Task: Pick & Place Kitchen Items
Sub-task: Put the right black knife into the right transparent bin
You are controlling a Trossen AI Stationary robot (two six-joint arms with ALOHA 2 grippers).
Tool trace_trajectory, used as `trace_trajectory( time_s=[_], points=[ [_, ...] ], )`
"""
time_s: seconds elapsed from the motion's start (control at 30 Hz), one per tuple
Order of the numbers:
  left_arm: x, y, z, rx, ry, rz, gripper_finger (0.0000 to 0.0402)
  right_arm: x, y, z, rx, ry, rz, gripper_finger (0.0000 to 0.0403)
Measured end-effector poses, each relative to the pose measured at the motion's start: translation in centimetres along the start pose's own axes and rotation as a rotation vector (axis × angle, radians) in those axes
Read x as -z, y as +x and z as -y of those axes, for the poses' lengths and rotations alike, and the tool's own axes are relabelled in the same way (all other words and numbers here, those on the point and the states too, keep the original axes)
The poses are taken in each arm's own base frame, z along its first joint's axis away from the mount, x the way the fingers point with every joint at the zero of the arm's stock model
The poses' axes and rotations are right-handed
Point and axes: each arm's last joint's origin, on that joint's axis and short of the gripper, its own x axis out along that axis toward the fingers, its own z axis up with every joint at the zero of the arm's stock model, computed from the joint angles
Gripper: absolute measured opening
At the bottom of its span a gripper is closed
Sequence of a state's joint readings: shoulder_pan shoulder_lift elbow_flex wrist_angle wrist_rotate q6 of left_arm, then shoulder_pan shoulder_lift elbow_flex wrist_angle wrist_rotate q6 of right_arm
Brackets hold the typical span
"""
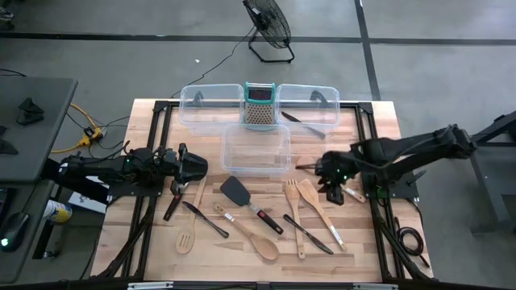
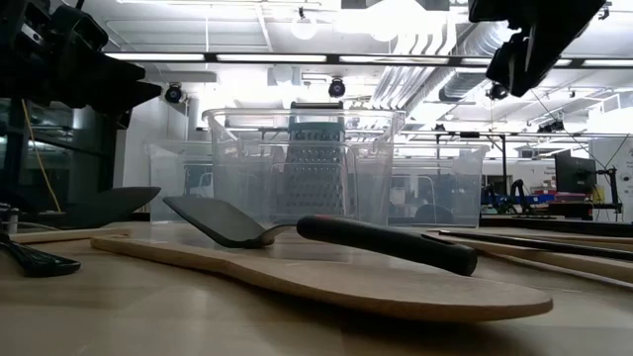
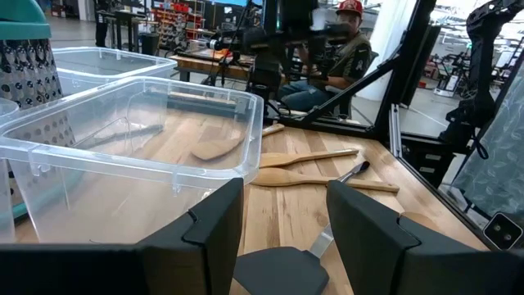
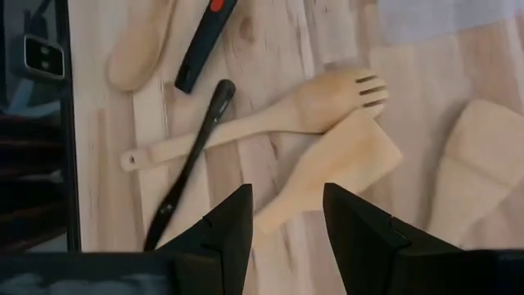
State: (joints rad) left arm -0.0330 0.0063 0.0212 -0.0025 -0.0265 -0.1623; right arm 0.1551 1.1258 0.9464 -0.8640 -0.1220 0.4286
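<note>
Pale matt wooden spoons (image 1: 260, 240) — clear glossy plastic bins (image 1: 255, 148) (perforated metal grater (image 1: 259, 106)).

Ceiling strip lights (image 2: 247, 57) shining evenly, glaring in low view; table (image 1: 145, 242) showing faint shadows; near wooden spoon (image 2: 326, 282) blurring; bin (image 3: 123, 131) catching soft reflections.

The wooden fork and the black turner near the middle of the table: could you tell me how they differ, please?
The wooden fork is pale wood throughout; the black turner has a dark blade and a dark handle with a red mark. The fork's head ends in short tines, while the turner's is a broad flat blade. In the high view the fork lies nearly straight and the turner lies diagonally. Both lie flat on the table, untouched.
</note>
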Motion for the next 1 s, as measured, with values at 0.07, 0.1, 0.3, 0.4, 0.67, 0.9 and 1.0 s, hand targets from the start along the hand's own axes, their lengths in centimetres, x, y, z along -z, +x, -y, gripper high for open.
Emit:
trace_trajectory(
  time_s=[0.07, 0.1, 0.3, 0.4, 0.67, 0.9, 1.0],
  points=[
    [0.0, 0.0, 0.0, 0.0, 0.0, 0.0, 0.0175, 0.1, 0.9, -0.7, -0.002, 0.045, -0.009, 0.0142],
    [0.0, 0.0, 0.0, 0.0, 0.0, 0.001, 0.0175, 0.2, 1.4, -1.1, -0.003, 0.061, -0.022, 0.0142],
    [0.0, 0.0, 0.0, 0.0, 0.0, 0.001, 0.0175, 0.5, 4.2, -3.3, -0.011, 0.107, -0.082, 0.0142],
    [0.0, 0.0, 0.0, 0.0, 0.0, 0.001, 0.0175, 0.3, 5.8, -4.4, -0.016, 0.111, -0.07, 0.0142],
    [0.0, 0.0, 0.0, 0.0, 0.0, 0.0, 0.0175, 0.9, 9.6, -6.5, 0.015, 0.067, -0.067, 0.0142],
    [0.0, 0.0, 0.0, 0.0, 0.0, 0.001, 0.0175, 2.3, 12.0, -8.0, 0.03, 0.031, -0.126, 0.0142],
    [0.0, 0.0, 0.0, 0.0, 0.0, 0.0, 0.0175, 2.9, 12.8, -8.8, 0.001, 0.007, -0.145, 0.0142]
  ],
)
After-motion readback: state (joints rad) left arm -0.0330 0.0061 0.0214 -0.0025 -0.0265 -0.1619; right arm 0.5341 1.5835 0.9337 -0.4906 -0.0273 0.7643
